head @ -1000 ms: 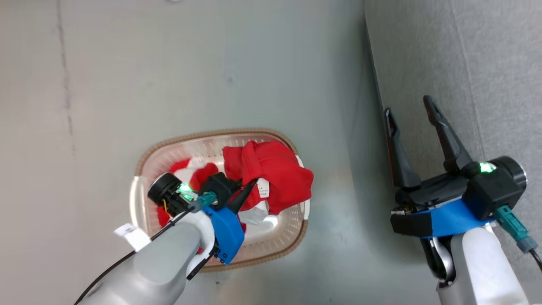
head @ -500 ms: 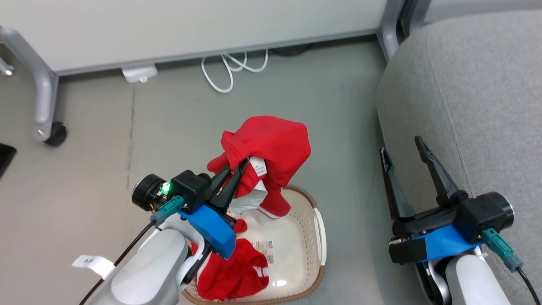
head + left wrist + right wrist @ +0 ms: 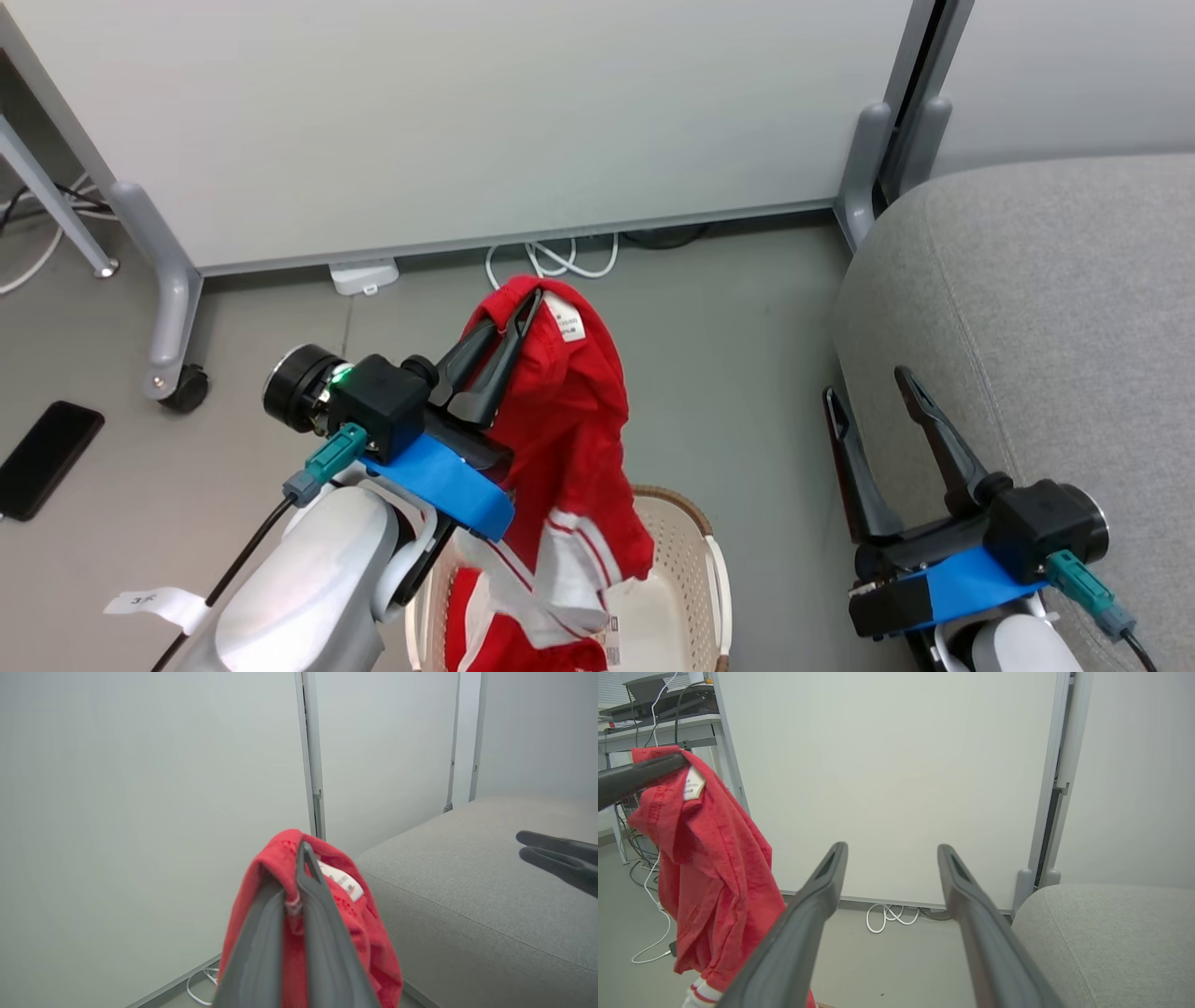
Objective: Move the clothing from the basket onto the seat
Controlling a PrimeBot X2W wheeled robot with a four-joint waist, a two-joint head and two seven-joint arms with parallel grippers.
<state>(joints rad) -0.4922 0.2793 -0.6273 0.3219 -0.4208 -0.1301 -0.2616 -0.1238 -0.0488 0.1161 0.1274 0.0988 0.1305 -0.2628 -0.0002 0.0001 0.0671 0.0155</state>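
Our head view showed the left gripper [image 3: 521, 308] clenched on one red garment [image 3: 569, 420] at its collar, the cloth hanging down from the fingertips to the basket [image 3: 709, 560] below the wrist. More red cloth [image 3: 490, 644] lay in that basket, and a dark phone [image 3: 47, 457] lay on the floor off to the gripper's left. The left wrist view did not show the basket. It showed the two fingers pressed together through the fabric beside the white label [image 3: 343, 882], with the seat [image 3: 467, 882] ahead and to their right. From the right wrist we saw the right gripper [image 3: 892, 851] released, jaws wide apart with nothing between them, the garment hanging to its left and the seat just to its right.

Half a second earlier the garment had been bunched at the fingertips just above the basket. It now hung longer and higher. The head camera had tilted up, bringing in more of the white panel [image 3: 467, 121].
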